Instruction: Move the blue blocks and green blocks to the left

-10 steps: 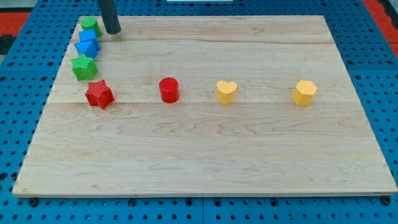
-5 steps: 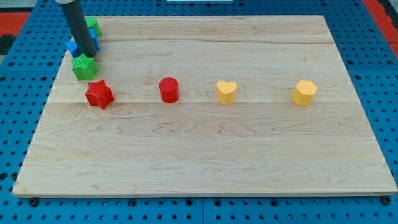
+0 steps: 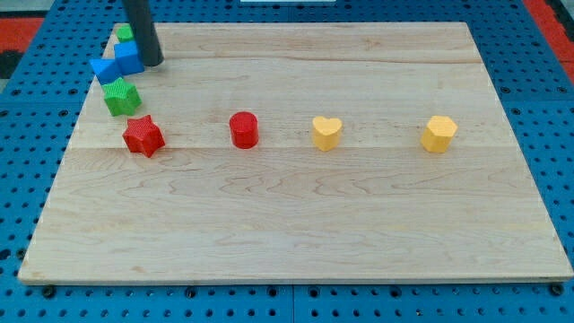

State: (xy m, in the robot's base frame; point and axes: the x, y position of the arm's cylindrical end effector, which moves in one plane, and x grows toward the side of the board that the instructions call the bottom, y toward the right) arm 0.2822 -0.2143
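Note:
My tip (image 3: 152, 63) stands at the board's top left, touching the right side of a blue cube (image 3: 127, 57). A blue triangular block (image 3: 104, 69) lies just left of the cube, at the board's left edge. A green block (image 3: 125, 33) peeks out above the blue cube, partly hidden by the rod. A second green block (image 3: 120, 96) sits below the blue ones. All four are bunched at the top left corner.
A red star (image 3: 142, 135), a red cylinder (image 3: 243, 129), a yellow heart (image 3: 326, 132) and a yellow hexagonal block (image 3: 439, 134) stand in a row across the wooden board (image 3: 296, 224). Blue pegboard surrounds the board.
My tip swept left over the blue blocks, then back right. The blue triangular block has shifted left to the board's edge and the blue cube and upper green block moved slightly.

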